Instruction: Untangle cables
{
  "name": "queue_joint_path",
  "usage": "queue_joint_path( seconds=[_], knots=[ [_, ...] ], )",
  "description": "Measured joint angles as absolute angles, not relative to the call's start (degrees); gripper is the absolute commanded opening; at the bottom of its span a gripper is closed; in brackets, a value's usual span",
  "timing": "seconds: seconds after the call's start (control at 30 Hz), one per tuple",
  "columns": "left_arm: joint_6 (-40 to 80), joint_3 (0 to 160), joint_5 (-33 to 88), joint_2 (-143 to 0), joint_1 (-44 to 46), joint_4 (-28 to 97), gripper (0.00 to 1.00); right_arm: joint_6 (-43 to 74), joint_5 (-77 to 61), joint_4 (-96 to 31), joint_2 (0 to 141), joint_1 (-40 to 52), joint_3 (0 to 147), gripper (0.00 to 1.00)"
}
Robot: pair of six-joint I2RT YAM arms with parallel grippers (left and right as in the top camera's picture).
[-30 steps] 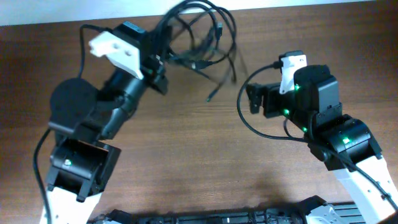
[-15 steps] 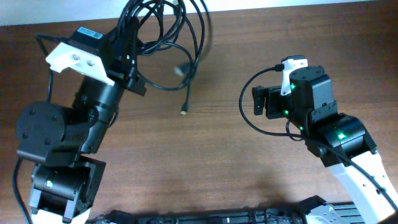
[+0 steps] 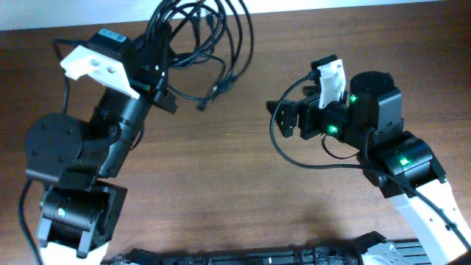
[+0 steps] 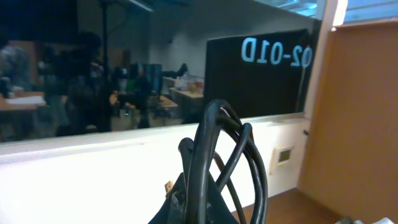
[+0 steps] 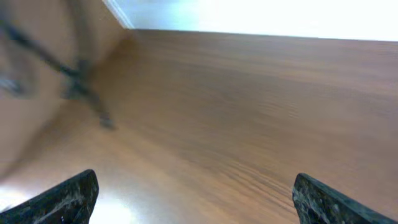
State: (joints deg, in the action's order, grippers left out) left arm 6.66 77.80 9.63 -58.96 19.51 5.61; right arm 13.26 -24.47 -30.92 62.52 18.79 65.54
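The cables point(image 3: 210, 33) are a knot of thin black loops lifted off the wooden table point(image 3: 235, 191) at the far left-centre. My left gripper point(image 3: 160, 53) is shut on the bundle at its left side. One plug end point(image 3: 202, 106) dangles below the loops. In the left wrist view the cables point(image 4: 219, 149) rise straight out of the closed left gripper point(image 4: 198, 202). My right gripper point(image 3: 282, 120) stands open to the right of the bundle, apart from it, with nothing between its fingers. The right wrist view shows the right gripper point(image 5: 199, 199) over bare wood and a blurred cable point(image 5: 78, 84) at upper left.
The table's far edge point(image 3: 353, 7) meets a white wall just behind the bundle. The right arm's own black wire point(image 3: 283, 151) loops below its gripper. A dark rack point(image 3: 243, 258) lines the near edge.
The left arm has swung left and back, carrying the bundle with it; the hanging ends have swung. The right gripper has moved left toward the cables, still open.
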Motion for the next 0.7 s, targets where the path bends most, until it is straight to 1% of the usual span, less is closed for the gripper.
queue_joint_path(
  seconds=[0.13, 0.3, 0.43, 0.53, 0.63, 0.7],
  knots=[
    [12.36, 77.8, 10.55, -60.58, 19.51, 3.99, 0.0, 16.14, -33.39, -27.53, 62.43, 18.79, 65.52, 0.99],
    [22.72, 77.8, 10.94, -62.94, 19.51, 1.41, 0.0, 26.04, -37.69, -26.44, 62.41, 18.79, 65.49, 0.99],
    [30.02, 77.8, 10.98, -64.42, 19.51, 0.95, 0.0, 34.24, -42.13, -22.52, 62.41, 18.79, 65.49, 0.99],
    [35.29, 77.8, 10.98, -65.21, 19.51, 0.91, 0.0, 37.78, -43.68, -21.28, 62.41, 18.79, 65.49, 0.99],
    [42.65, 77.8, 11.0, -66.41, 19.51, 0.84, 0.0, 39.64, -44.4, -20.86, 62.41, 18.79, 65.49, 0.99],
    [50.33, 77.8, 11.11, -67.2, 19.51, 0.8, 0.0, 40.51, -44.73, -20.86, 62.41, 18.79, 65.49, 1.0]
  ],
)
